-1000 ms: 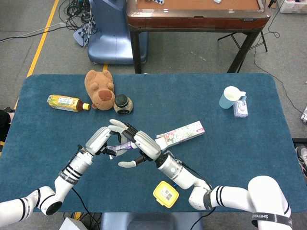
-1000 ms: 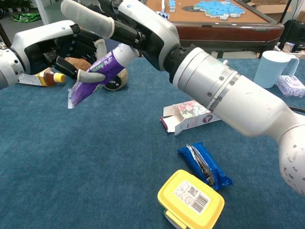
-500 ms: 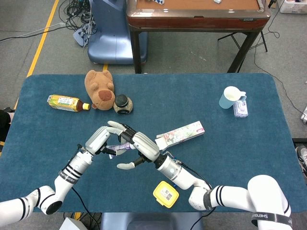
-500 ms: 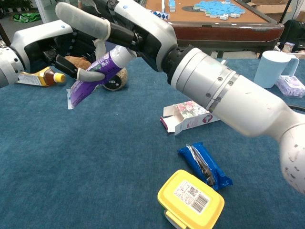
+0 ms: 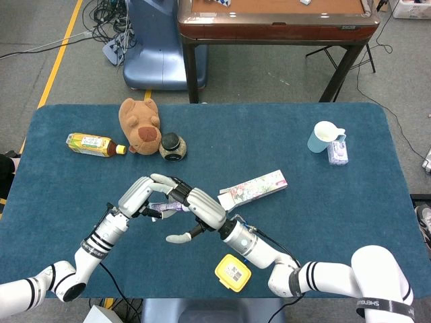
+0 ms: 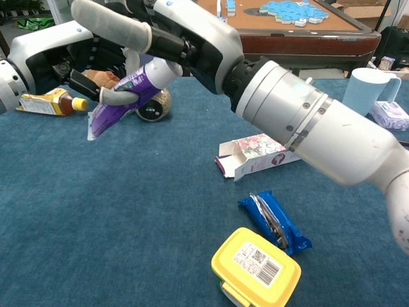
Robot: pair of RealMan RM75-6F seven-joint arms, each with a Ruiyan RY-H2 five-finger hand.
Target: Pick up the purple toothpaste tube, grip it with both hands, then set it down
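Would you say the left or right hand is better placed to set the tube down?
Probably the left hand: it grips the tube, while the right hand is only held open over the cap end.

Bright even overhead light, soft faint shadows, sharp focus, slight wide-angle stretch in chest view

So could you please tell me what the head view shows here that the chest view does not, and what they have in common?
Only the head view shows the whole blue table with the stuffed bear on it, and the grey floor around it. Only the chest view shows the blue snack wrapper and the toothpaste tube's flat crimped end hanging clear of the table. Both show the left robot hand gripping the purple toothpaste tube and the right robot hand open by it, plus the yellow box, flowery carton and cup.
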